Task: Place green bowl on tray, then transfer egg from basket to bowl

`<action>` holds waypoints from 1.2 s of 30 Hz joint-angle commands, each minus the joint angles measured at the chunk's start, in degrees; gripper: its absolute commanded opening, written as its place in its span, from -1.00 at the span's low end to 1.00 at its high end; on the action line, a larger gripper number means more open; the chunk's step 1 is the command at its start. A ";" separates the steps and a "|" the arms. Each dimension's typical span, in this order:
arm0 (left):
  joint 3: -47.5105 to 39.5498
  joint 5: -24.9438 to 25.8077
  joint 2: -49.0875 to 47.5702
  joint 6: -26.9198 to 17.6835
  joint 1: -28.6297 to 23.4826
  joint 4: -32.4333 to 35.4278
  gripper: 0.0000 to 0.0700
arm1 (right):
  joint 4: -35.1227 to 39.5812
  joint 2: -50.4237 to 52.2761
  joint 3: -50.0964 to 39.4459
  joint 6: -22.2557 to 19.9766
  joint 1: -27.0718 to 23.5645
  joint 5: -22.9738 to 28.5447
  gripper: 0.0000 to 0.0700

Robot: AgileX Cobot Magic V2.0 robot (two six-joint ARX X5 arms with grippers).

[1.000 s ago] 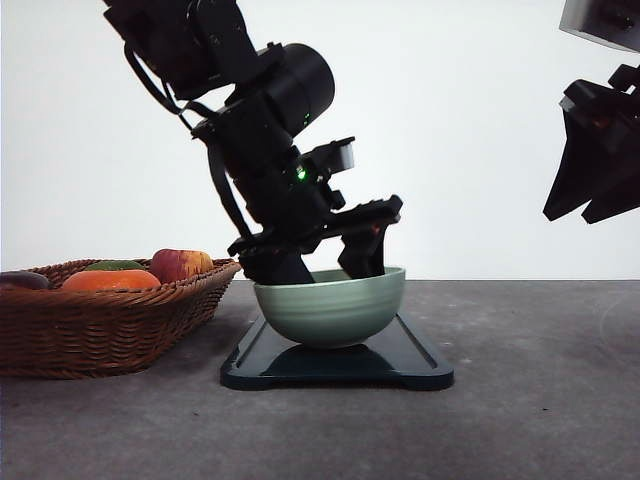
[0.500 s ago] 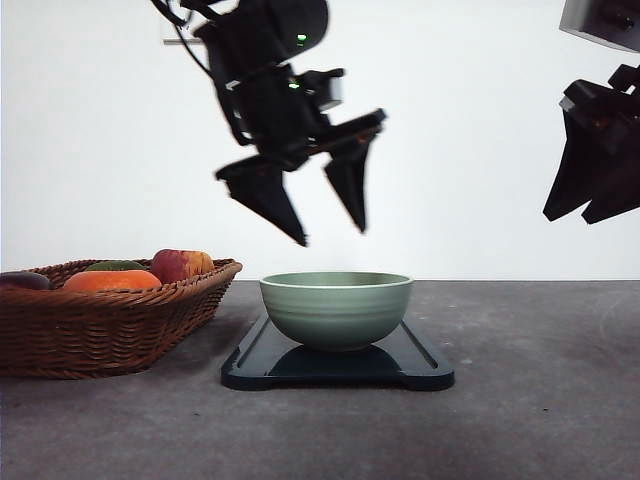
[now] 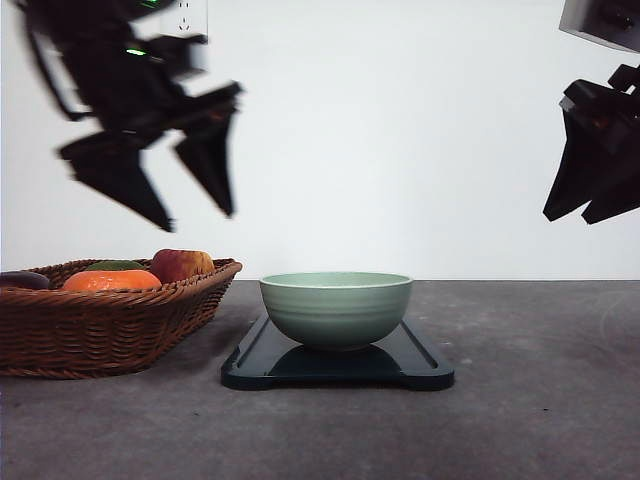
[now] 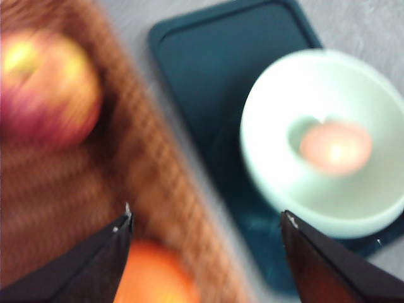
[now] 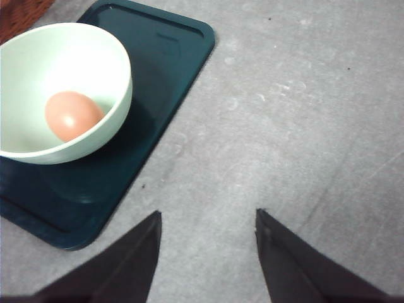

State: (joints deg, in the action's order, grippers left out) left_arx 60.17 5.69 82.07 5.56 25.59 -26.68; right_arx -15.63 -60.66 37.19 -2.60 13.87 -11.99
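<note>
From the front the egg cannot be seen, hidden behind the wall of the green bowl, and the left edge of the frame cuts off part of the basket; the left gripper is smeared by motion blur there, and the left wrist view is blurred too, so fine detail is lost. In the right wrist view the egg lies inside the green bowl, a smooth reddish-brown oval resting on the bottom; in the left wrist view it appears as a soft pinkish blob in the green bowl. The bowl is pale sage green with faint ridges and stands upright on the dark tray, which lies flat on the grey bench just beside the basket. The wicker basket holds a red-yellow apple, an orange fruit, something green behind it, and a dark item at the left edge that is hard to make out. The left gripper hangs above the basket with its fingers spread wide and nothing between them. The right gripper hangs high at the right, well apart from the tray, its fingers parted and holding nothing
</note>
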 commanded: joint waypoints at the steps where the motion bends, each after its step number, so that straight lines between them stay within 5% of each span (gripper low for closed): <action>1: -3.72 -0.13 -3.79 -0.50 -0.52 1.49 0.33 | 0.40 -0.57 0.61 0.06 0.24 -0.05 -0.18; 11: -20.27 -0.13 -23.37 -5.03 -7.30 2.07 0.33 | 0.23 -0.57 0.61 0.06 0.24 -0.15 -0.18; 22: -23.60 0.12 -30.88 -2.83 -11.71 2.69 0.33 | -1.78 -0.57 0.61 -0.51 0.20 0.02 -0.18; 24: -23.59 0.15 -30.81 -3.13 -11.70 1.83 0.06 | -2.84 -0.57 0.61 -0.64 0.20 0.00 -0.36; 26: -23.59 0.39 -30.79 -3.02 -11.70 1.00 -0.90 | -3.33 -0.57 0.61 -0.78 0.20 0.00 -0.94; 27: -23.57 0.45 -30.79 -3.00 -11.70 0.92 -1.00 | -3.36 -0.57 0.62 -0.79 0.21 -0.11 -0.98; 36: -23.55 0.48 -30.83 -3.02 -11.70 0.96 -1.00 | -3.58 -0.57 0.63 -0.80 0.20 0.00 -0.96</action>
State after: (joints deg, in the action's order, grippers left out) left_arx 36.29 5.98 50.74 2.55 13.87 -26.02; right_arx -19.49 -60.66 37.19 -3.03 13.87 -11.99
